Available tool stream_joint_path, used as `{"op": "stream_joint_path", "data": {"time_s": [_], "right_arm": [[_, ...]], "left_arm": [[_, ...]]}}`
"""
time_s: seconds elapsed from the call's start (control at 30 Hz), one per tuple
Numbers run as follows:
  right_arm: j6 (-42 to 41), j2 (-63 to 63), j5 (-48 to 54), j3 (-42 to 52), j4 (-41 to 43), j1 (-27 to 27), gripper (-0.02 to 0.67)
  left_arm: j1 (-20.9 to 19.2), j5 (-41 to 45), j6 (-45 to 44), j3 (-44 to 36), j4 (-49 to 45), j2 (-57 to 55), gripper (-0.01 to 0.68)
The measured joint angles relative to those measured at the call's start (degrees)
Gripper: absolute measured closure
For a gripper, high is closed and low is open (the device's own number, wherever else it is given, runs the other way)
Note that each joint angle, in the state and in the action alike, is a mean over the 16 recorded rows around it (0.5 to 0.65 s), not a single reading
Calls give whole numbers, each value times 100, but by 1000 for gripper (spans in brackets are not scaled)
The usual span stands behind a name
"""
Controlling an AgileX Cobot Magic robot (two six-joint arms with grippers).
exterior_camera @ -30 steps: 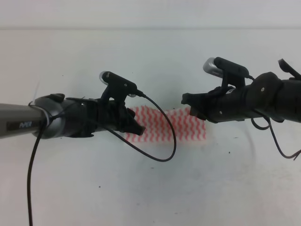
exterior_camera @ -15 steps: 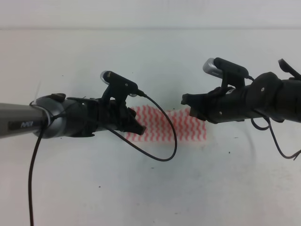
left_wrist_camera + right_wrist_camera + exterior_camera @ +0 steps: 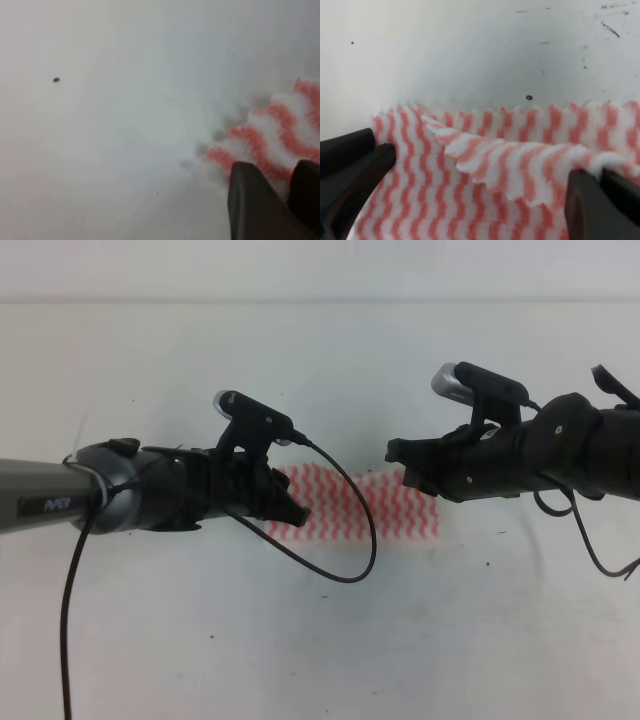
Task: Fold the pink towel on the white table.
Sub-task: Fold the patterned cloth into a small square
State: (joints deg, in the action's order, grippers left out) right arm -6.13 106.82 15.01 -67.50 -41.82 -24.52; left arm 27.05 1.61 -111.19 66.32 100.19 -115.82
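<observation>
The pink towel (image 3: 352, 502), striped pink-red and white, lies mid-table on the white table (image 3: 320, 640). My left gripper (image 3: 297, 512) is at its left edge, near the upper-left corner. In the left wrist view its fingers (image 3: 255, 200) stand close together, pinched on the towel's scalloped corner (image 3: 265, 145). My right gripper (image 3: 400, 465) is at the towel's upper-right corner. In the right wrist view (image 3: 601, 172) it is shut on a raised fold of the towel (image 3: 485, 200), held a little above the flat layer.
A black cable (image 3: 350, 560) loops from the left wrist over the towel's front edge. Another dark, two-part fingertip (image 3: 355, 170) touches the towel's left edge in the right wrist view. Bare white table lies all around, with small dark specks (image 3: 56, 79).
The left gripper has crept very slightly to the right. The right arm and the towel look unchanged.
</observation>
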Motion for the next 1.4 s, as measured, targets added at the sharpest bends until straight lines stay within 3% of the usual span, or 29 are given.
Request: {"op": "stream_joint_path", "data": {"time_s": [0.37, 0.9, 1.4], "right_arm": [[0, 0, -48, 0, -2, 0, 651], [16, -8, -121, 1, -53, 2, 422], [14, -26, 57, -4, -71, 206, 406]], "left_arm": [[3, -10, -29, -8, 4, -6, 512], [1, -59, -167, -8, 4, -3, 511], [2, -15, -411, 25, 4, 65, 511]]}}
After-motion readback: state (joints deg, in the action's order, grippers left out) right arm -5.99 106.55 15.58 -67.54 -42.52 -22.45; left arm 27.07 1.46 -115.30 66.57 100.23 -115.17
